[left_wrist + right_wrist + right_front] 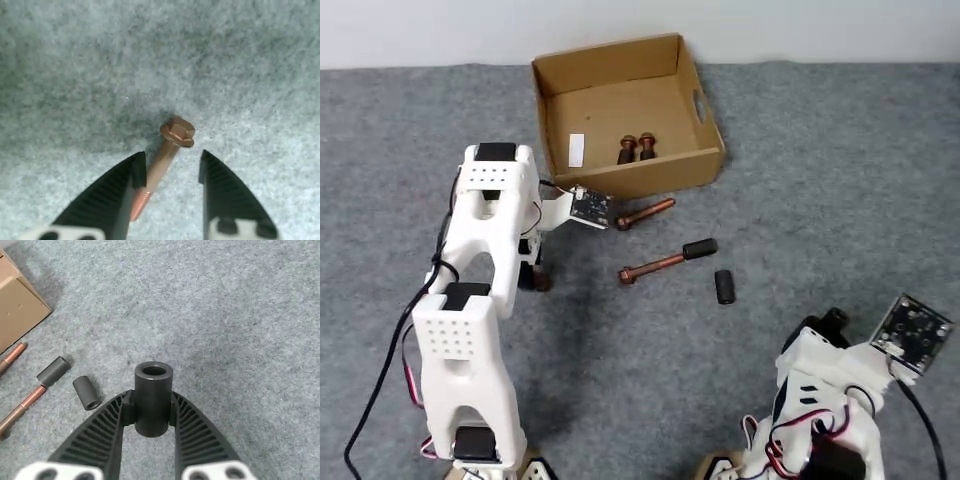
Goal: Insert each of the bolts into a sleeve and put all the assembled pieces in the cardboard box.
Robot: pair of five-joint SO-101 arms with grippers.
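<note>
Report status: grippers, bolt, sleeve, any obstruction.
Left gripper open astride copper hex-head bolt. Right gripper shut on black cylindrical sleeve. Nothing in the way.

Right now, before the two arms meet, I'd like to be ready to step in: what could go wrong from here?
1. The left gripper is open around the copper bolt, which lies against one finger; closing may grip it skewed or flick it away.
2. The right gripper clamps the black sleeve; a skewed bolt could miss its narrow bore or lever it loose.
3. The other bolt, the sleeve at its tip and the other loose sleeve lie nearby and might get knocked.
</note>
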